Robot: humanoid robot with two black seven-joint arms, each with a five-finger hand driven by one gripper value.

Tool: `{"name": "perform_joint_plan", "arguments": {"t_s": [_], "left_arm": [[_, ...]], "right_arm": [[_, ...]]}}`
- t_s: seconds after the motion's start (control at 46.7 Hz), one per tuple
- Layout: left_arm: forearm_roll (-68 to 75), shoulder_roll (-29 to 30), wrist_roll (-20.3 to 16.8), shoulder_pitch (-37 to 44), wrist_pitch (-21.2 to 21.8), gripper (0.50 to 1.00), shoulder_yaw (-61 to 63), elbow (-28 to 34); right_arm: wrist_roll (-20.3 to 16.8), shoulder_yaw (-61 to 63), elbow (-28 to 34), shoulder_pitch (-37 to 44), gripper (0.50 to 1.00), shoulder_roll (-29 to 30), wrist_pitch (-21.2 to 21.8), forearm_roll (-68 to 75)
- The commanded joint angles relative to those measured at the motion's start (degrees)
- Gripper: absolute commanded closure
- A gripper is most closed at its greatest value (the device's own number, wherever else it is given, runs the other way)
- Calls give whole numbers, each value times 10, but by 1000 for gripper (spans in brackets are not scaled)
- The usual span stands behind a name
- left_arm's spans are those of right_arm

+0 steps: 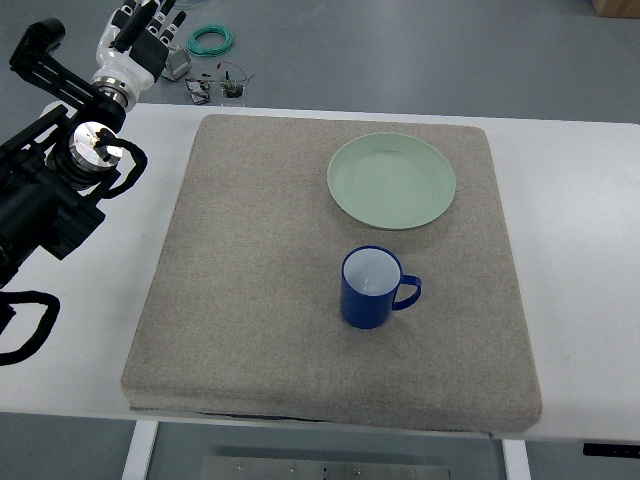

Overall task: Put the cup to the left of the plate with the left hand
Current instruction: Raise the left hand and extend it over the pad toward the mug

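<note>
Grey flooring (420, 50) fills the top of the view, and below it a white table (580, 250) carries a large square mat of coarse beige-grey fabric (250, 290) that covers most of its surface. On the mat, toward one o'clock from its middle, lies a round pale green plate (391, 181), shallow and bare. Just beyond the plate's rim at six o'clock, close but not touching, stands a deep blue enamel cup with a white inside (371, 286), upright, its loop handle pointing to three o'clock. The cup rests on the mat with nothing holding it, near the mat's centre and slightly toward four o'clock. At the eleven o'clock corner of the view the left hand (142, 35), white with black finger segments, hangs past the table's far edge, over the floor, well apart from the cup; its fingers are extended and loosely spread, grasping nothing. Its black arm (45, 190) comes in along the left edge. On the floor at twelve o'clock from the mat's left corner lie a green coil of cable (211, 40) and some small metal parts (215, 88).
</note>
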Motion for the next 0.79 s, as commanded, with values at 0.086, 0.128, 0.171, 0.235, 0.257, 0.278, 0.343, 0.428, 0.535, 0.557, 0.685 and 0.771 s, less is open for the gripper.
{"name": "perform_joint_plan", "arguments": {"t_s": [0.086, 0.128, 0.171, 0.235, 0.257, 0.278, 0.343, 0.428, 0.535, 0.557, 0.685, 0.771], "left_arm": [[0, 0, -6, 0, 1, 506, 0, 1], [0, 0, -14, 0, 1, 506, 0, 1], [1, 0, -15, 0, 1, 506, 0, 1], [1, 0, -14, 0, 0, 506, 0, 1], [0, 0, -14, 0, 0, 506, 0, 1], [0, 0, -14, 0, 0, 506, 0, 1], [0, 0, -14, 0, 0, 506, 0, 1], [1, 0, -14, -1, 0, 506, 0, 1], [6, 1, -10, 0, -3, 506, 7, -4], [8, 1, -9, 0, -4, 506, 11, -5], [25, 2, -8, -4, -20, 506, 51, -17], [35, 3, -8, -7, -24, 506, 93, -38]], "right_arm": [[0, 0, 0, 0, 566, 0, 0, 0], [0, 0, 0, 0, 566, 0, 0, 0], [0, 0, 0, 0, 566, 0, 0, 0], [0, 0, 0, 0, 566, 0, 0, 0], [0, 0, 0, 0, 566, 0, 0, 0], [0, 0, 0, 0, 566, 0, 0, 0], [0, 0, 0, 0, 566, 0, 0, 0], [0, 0, 0, 0, 566, 0, 0, 0], [0, 0, 0, 0, 566, 0, 0, 0], [0, 0, 0, 0, 566, 0, 0, 0], [0, 0, 0, 0, 566, 0, 0, 0], [0, 0, 0, 0, 566, 0, 0, 0]]}}
